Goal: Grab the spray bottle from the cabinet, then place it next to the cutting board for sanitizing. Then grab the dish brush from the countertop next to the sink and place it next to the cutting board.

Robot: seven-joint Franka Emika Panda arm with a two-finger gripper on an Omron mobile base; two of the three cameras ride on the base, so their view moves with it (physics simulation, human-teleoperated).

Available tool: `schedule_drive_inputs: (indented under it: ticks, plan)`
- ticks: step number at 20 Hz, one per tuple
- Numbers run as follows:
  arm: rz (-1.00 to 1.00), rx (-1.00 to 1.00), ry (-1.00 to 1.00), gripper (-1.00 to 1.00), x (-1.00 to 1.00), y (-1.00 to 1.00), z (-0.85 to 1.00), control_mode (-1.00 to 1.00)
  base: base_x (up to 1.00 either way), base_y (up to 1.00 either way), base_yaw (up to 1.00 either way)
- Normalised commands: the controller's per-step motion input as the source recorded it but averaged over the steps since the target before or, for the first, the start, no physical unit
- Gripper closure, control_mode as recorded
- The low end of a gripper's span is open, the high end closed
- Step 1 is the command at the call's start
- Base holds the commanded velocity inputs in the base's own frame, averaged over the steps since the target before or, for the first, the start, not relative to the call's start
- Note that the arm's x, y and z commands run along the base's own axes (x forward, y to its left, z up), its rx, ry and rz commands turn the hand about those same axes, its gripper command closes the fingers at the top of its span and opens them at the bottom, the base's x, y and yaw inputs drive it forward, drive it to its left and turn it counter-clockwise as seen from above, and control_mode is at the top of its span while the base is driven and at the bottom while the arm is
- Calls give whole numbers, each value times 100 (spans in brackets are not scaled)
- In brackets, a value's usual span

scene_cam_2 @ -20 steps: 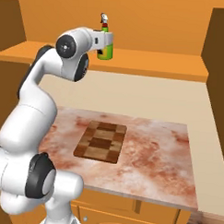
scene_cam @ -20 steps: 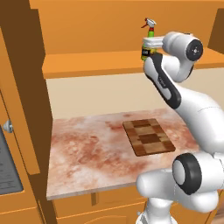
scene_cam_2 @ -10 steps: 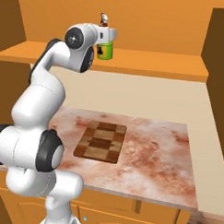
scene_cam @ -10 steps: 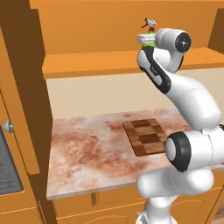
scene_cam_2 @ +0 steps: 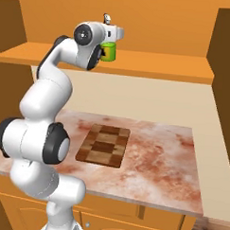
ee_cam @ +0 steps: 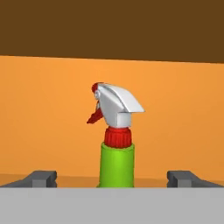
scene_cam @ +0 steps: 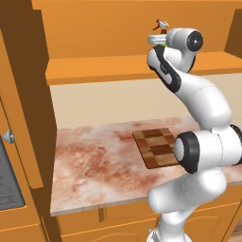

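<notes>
Open two-finger gripper [ee_cam: 112, 178] faces the small green spray bottle [ee_cam: 116, 144] on the orange-brown wooden cabinet [scene_cam_2: 152, 66] shelf.
The hand view shows both fingertips [ee_cam: 41, 178] wide apart, the upright bottle between them, untouched; the base views add the checkered wooden cutting board [scene_cam: 156, 147] on the mottled reddish marble countertop [scene_cam: 94, 170] below.

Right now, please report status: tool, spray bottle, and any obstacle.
Tool open, level with the spray bottle, one finger each side. Bottle upright on cabinet shelf, not gripped. Nothing between the fingers and the bottle.

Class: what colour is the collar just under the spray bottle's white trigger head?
Red, on the spray bottle; clearest in the hand view.
</notes>
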Motion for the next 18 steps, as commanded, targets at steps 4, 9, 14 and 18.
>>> schedule_drive_inputs:
  ticks: [4,9,14,18]
  plan:
    - [0,0,2,-100,24,-1,0,-100,0,0,0]
    - [0,0,0,-100,22,0,0,-100,0,0,0]
    - [0,0,1,-100,15,-5,0,-100,0,0,0]
    - [0,0,1,100,11,0,-6,-100,0,0,0]
